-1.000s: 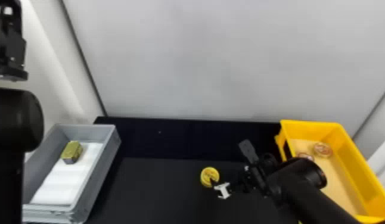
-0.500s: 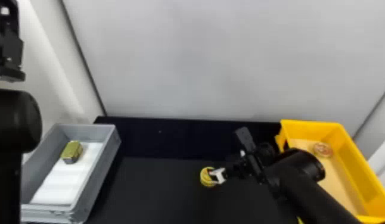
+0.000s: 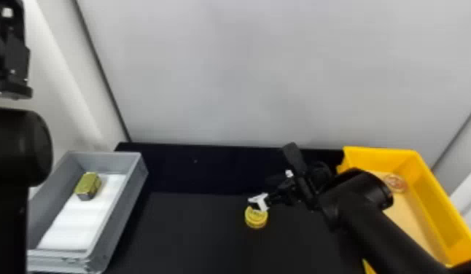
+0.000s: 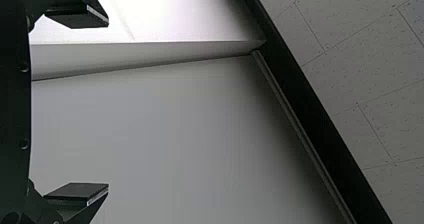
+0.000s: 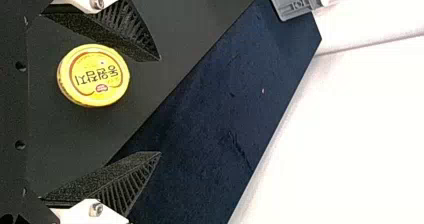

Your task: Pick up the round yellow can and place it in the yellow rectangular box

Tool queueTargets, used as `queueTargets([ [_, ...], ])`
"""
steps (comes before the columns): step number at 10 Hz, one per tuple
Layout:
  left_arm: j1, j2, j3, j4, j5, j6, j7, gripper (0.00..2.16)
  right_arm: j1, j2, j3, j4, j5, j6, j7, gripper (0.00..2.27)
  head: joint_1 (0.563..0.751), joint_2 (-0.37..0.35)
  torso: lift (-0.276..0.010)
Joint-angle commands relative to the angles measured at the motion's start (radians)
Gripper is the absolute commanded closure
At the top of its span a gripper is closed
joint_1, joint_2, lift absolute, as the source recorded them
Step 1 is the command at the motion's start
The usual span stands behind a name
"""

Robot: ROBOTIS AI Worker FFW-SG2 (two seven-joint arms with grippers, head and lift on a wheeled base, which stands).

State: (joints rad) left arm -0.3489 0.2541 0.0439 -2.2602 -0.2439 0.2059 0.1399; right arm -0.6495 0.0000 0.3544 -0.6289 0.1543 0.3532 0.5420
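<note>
Fingers [image 5: 115, 176] on the right gripper [image 5: 160, 106] are wide apart, holding nothing. The left gripper [image 4: 108, 105] is spread wide too. The round yellow can [image 3: 256, 219] sits on the black table [image 3: 187, 233]. Both jobs look left: grab it, then put it in the yellow box [image 3: 377, 158].

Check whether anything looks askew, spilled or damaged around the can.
Nothing looks spilled or damaged. The can sits flat on the table, but off-centre between the open fingers of the right gripper, much nearer one finger; probably just alignment, not a fault.
</note>
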Motion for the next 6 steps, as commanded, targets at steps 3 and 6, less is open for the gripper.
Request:
queueTargets([
  [3,-0.009,-0.009,-0.018,0.022,0.000,-0.017,0.001,0.12,-0.044,0.001,0.081,0.086,-0.071,-0.026,-0.014,0.12,0.663,0.054,-0.010],
  [6,-0.018,-0.012,-0.033,0.039,0.000,-0.031,0.003,0.12,-0.062,0.001,0.135,0.167,-0.099,-0.037,-0.016,0.12,0.663,0.054,-0.010],
])
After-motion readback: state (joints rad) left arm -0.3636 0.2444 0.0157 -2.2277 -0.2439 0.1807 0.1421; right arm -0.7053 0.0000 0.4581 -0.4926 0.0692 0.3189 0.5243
